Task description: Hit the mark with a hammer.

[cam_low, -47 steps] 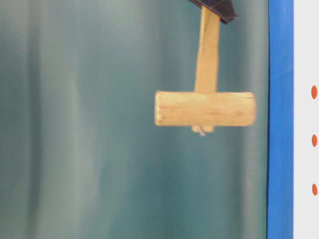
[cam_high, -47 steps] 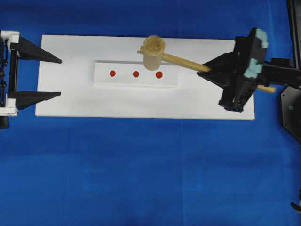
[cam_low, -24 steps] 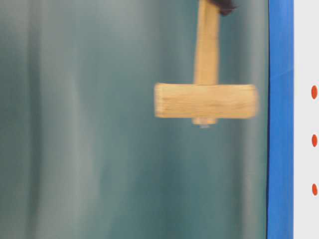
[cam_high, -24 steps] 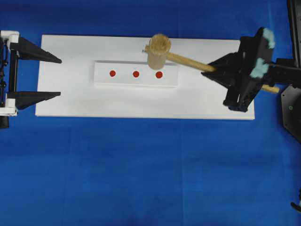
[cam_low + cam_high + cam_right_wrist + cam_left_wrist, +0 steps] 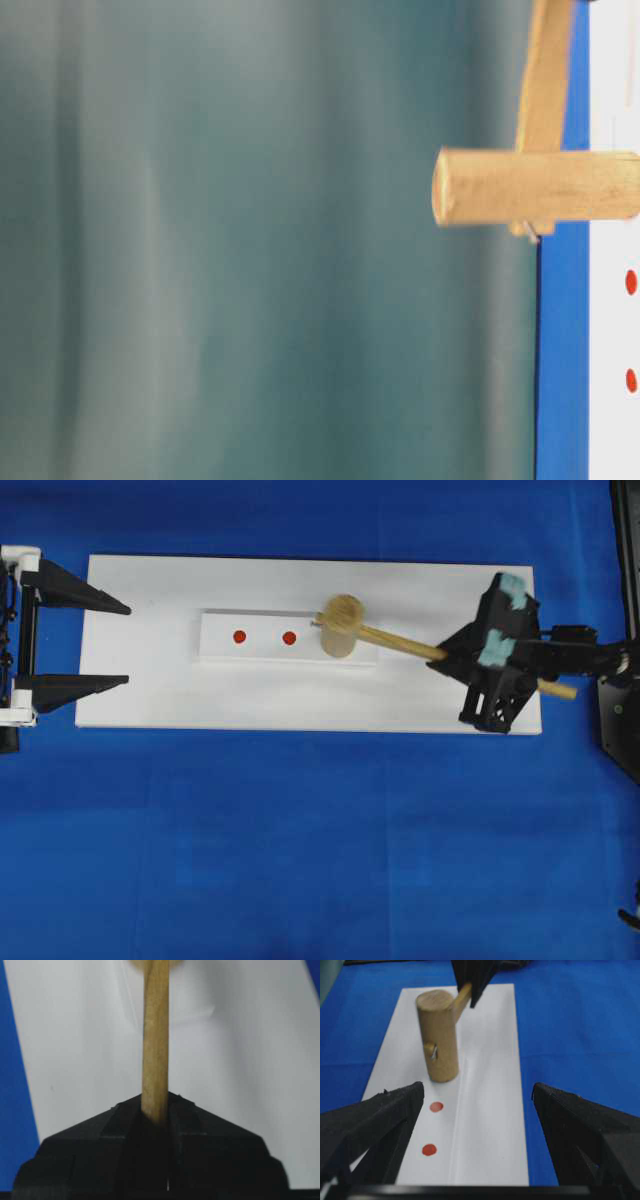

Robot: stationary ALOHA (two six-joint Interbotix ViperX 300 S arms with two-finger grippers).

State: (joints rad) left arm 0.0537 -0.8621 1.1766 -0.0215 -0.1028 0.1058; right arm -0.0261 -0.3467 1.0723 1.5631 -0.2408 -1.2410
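Clamped tight on the hammer (image 5: 360,635) handle, that right gripper (image 5: 445,653), fingers pressed together with the flat wooden stick pinched between them, its tail poking out behind toward the right. Head of the hammer down over the right end of the white block (image 5: 265,638), covering that end; contact with the surface can't be made out for sure. Pale wood, thick round cylinder for a head, grain showing on the flat end face, a small metal pin where handle meets head, long slim handle angling away from the block toward the right gripper. Two red dots (image 5: 240,636) in plain sight on the block, left of the head. Block sitting near the middle of a larger white board (image 5: 180,695), blue cloth (image 5: 300,840) all around the board. Far left of the block, left gripper (image 5: 85,640) spread wide at the board's left edge, holding nothing. No containers anywhere.
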